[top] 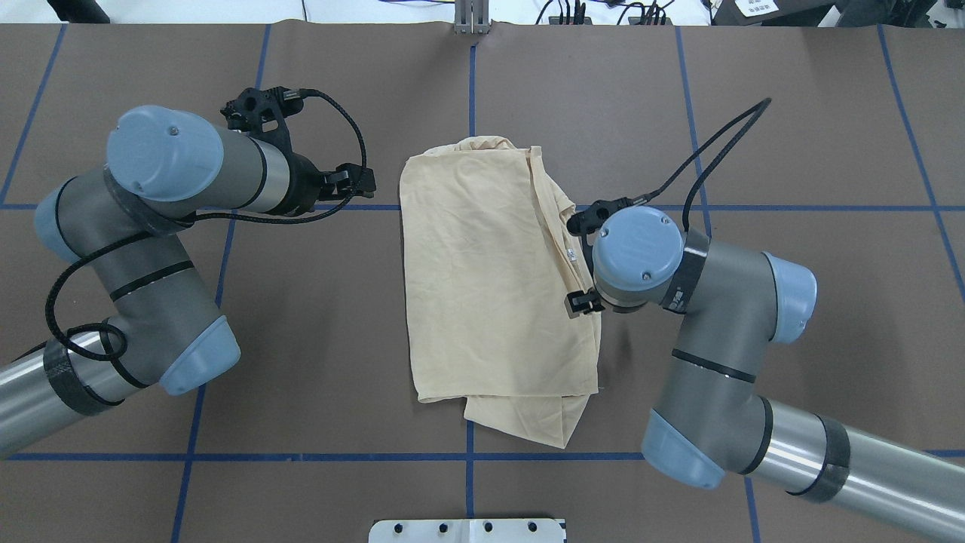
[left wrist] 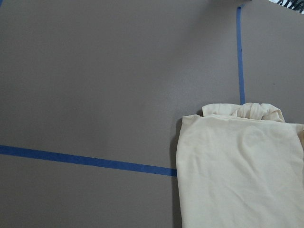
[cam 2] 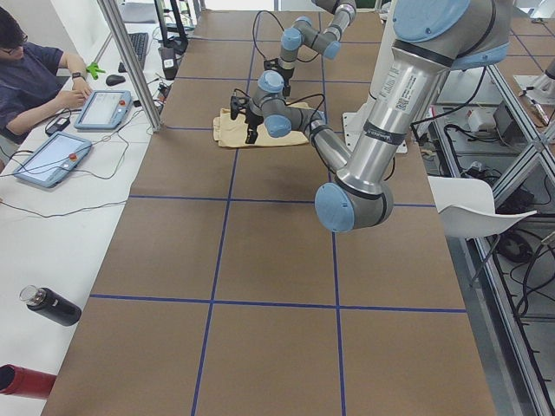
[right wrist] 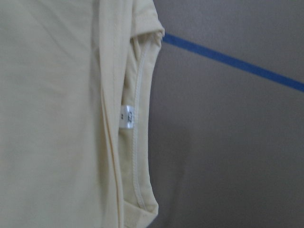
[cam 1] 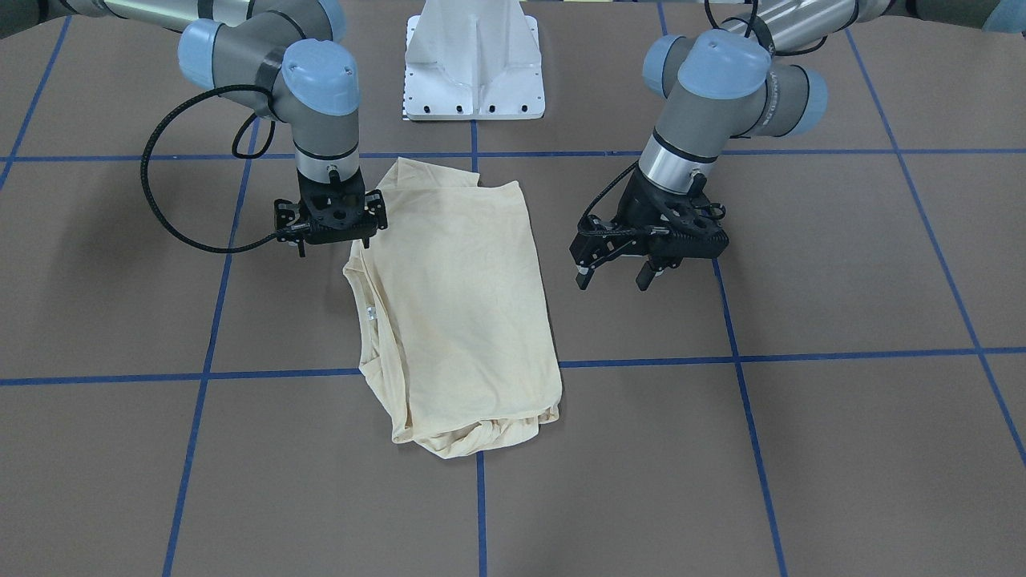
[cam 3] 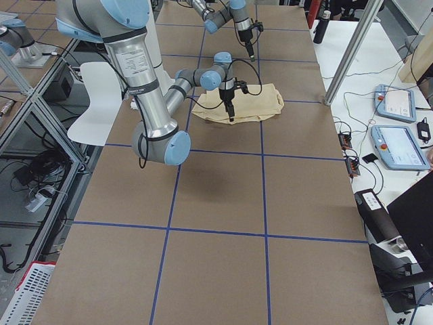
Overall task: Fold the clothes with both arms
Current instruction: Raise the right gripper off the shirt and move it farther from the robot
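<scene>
The cream-yellow shirt [cam 1: 461,304] lies folded into a long rectangle at the table's middle, plain side up, with its print hidden. It also shows in the overhead view [top: 482,279]. Its white neck label [right wrist: 127,116] sits at the neckline edge. My right gripper [cam 1: 333,240] hangs pointing down just over that neckline edge, with its jaws apart and holding nothing. My left gripper [cam 1: 613,279] is open and empty above bare table beside the shirt's opposite long edge. The left wrist view shows a shirt corner [left wrist: 237,166].
The white pedestal base [cam 1: 473,72] stands behind the shirt. Blue tape lines [cam 1: 641,362] cross the brown table. An operator [cam 2: 35,69] with tablets sits along the far side, and a black bottle [cam 2: 48,305] stands on that bench.
</scene>
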{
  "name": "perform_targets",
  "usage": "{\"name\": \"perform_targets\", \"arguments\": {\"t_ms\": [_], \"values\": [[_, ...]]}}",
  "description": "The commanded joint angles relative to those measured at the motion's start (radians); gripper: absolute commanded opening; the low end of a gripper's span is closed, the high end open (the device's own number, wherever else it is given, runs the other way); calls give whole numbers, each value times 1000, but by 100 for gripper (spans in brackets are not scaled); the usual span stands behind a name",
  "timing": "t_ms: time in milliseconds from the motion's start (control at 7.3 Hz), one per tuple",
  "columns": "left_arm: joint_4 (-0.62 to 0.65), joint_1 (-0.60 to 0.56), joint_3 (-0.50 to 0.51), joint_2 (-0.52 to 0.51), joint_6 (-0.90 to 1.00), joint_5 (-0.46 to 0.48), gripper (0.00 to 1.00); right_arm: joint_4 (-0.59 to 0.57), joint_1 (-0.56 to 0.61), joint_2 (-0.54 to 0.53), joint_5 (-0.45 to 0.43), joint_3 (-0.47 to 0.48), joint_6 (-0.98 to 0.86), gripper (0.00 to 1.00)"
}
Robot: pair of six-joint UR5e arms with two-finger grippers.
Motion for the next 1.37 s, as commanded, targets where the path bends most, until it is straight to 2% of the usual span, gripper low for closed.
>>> {"name": "perform_targets", "arguments": {"t_ms": [0,137,274,548,1234], "values": [[-2,0,8,1,2,0,100,74,33,108,-1,-120,-16,100],[-2,0,11,1,2,0,100,196,42,127,-3,-220,-19,100],[-2,0,11,1,4,-2,100,266,53,153,-9,-295,-19,100],[-3,0,11,1,4,-2,100,276,53,230,-27,-413,-18,100],[-3,3,16,-1,1,0,100,279,86,179,-17,-417,-99,100]]}}
